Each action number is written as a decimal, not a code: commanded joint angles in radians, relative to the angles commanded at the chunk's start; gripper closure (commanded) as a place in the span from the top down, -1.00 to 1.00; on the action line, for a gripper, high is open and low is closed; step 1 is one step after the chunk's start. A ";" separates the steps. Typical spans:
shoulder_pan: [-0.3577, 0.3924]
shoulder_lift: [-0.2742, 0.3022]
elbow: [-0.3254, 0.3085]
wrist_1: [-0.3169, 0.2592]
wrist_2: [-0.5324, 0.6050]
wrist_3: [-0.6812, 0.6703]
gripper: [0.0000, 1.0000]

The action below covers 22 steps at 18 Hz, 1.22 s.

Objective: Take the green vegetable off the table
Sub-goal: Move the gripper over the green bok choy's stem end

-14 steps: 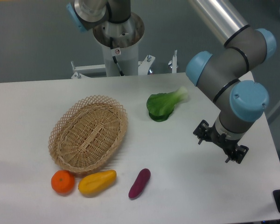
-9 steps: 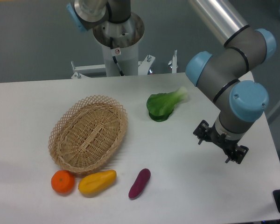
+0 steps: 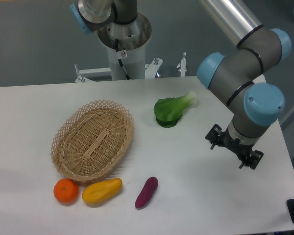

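While the green vegetable (image 3: 172, 111) lies up-left of the tool (image 3: 234, 150), its jaw state cannot be told.

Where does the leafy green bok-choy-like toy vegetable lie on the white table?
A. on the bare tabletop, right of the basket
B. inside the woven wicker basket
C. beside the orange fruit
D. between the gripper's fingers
A: the green vegetable rests on the white table, right of the woven wicker basket, apart from the gripper.

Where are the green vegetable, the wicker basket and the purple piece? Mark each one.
green vegetable (image 3: 169, 111), fixed camera, on its dark leaves.
wicker basket (image 3: 63, 138), fixed camera, on its left rim.
purple piece (image 3: 146, 192), fixed camera, on its middle.
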 joint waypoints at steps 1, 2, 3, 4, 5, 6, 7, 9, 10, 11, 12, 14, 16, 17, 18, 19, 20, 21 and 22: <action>0.003 0.023 -0.034 0.005 -0.002 0.003 1.00; 0.005 0.037 -0.063 0.008 0.000 0.012 1.00; 0.005 0.048 -0.080 0.008 -0.002 0.034 1.00; 0.003 0.058 -0.095 0.006 0.000 0.049 1.00; 0.003 0.068 -0.114 0.008 0.000 0.052 1.00; 0.005 0.078 -0.134 0.009 0.000 0.052 1.00; 0.008 0.088 -0.155 0.009 0.000 0.054 1.00; 0.011 0.111 -0.206 0.011 0.001 0.086 1.00; 0.025 0.130 -0.233 0.011 0.001 0.125 1.00; 0.035 0.144 -0.264 0.012 0.001 0.164 1.00; 0.043 0.152 -0.296 0.018 0.001 0.210 1.00; 0.052 0.184 -0.367 0.047 0.001 0.268 1.00; 0.057 0.218 -0.439 0.087 0.009 0.304 1.00; 0.058 0.233 -0.471 0.106 0.011 0.328 1.00; 0.058 0.244 -0.497 0.124 0.011 0.346 1.00; 0.063 0.253 -0.516 0.133 0.012 0.362 1.00; 0.065 0.259 -0.529 0.138 0.014 0.368 1.00; 0.068 0.261 -0.539 0.137 0.015 0.368 1.00; 0.072 0.263 -0.548 0.137 0.023 0.370 1.00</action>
